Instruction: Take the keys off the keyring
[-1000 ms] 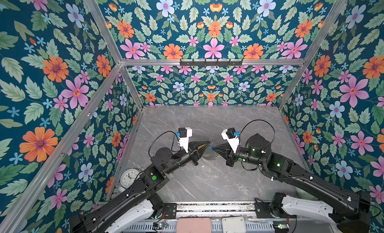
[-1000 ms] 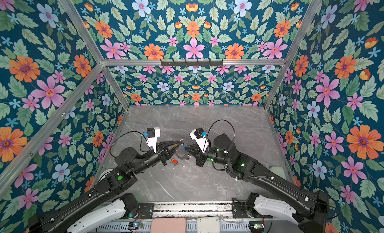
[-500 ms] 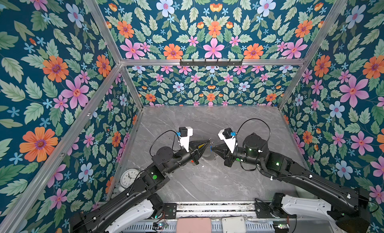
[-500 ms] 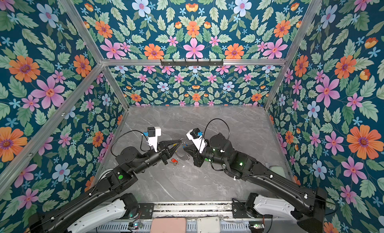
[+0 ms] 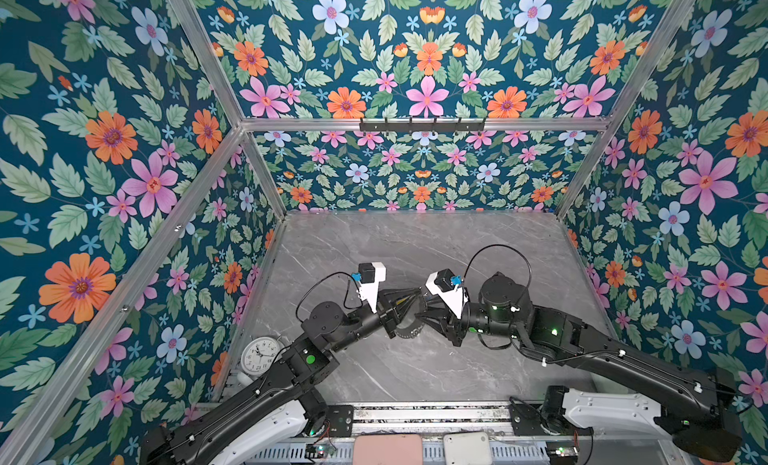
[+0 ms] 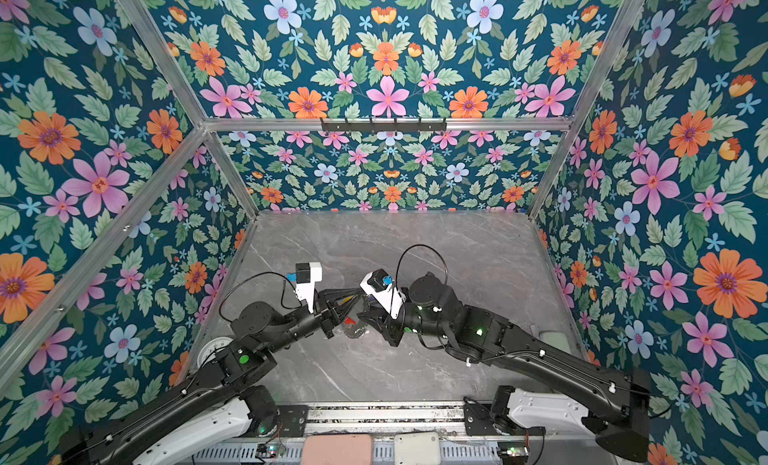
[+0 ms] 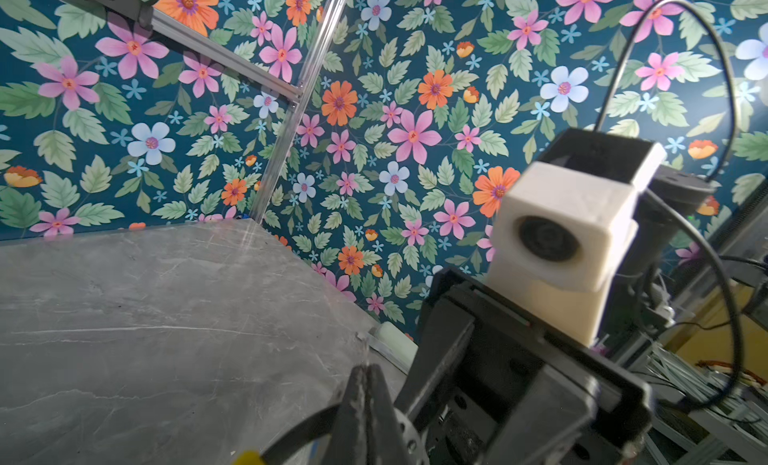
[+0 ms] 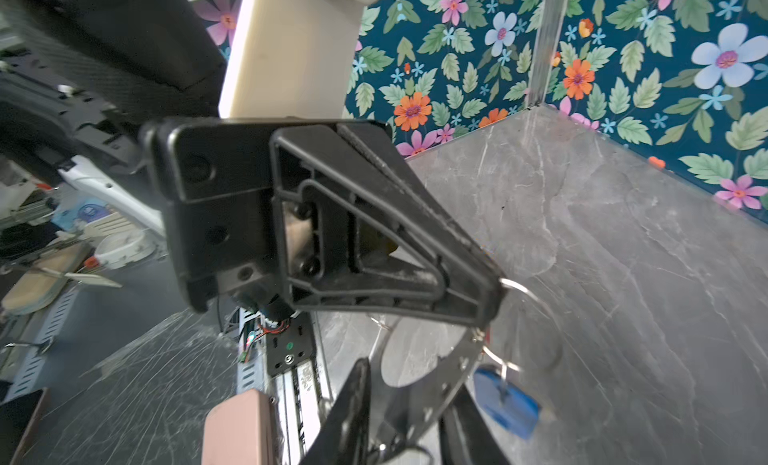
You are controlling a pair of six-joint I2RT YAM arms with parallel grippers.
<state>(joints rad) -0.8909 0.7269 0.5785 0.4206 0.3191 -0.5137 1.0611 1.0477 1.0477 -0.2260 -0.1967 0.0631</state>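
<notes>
Edges and room: you are working on a grey marble table (image 5: 415, 251) that floral walls (image 5: 415, 172) are closing off at 9, 12 and 3 o'clock. A metal rail (image 5: 428, 413) is running along the 6 o'clock edge. Both grippers are meeting near the table's centre, slightly toward 6 o'clock. Bare marble is lying open from there toward 12 and 3 o'clock. A clock (image 5: 261, 354) is sitting at the 8 o'clock edge, against the wall and beside your left arm. A pale object (image 6: 555, 341) is resting at the 4 o'clock edge.

Grip: your left gripper (image 8: 492, 296) is pressing its fingers together on the rim of the keyring (image 8: 451, 375), which is sitting between the two grippers. Your right gripper (image 8: 409, 384) is holding its fingers (image 8: 353, 400) apart, one on each side of that rim. You cannot tell whether they are touching it.

Count: one keyring and three key tags. The blue-tagged key (image 8: 505, 400) is dangling from small silver loops (image 8: 498, 359) at the rim. The red-tagged key (image 6: 350, 321) is showing in a top view just beside the ring's 11 o'clock side. Two arms, two grippers, one clock.
</notes>
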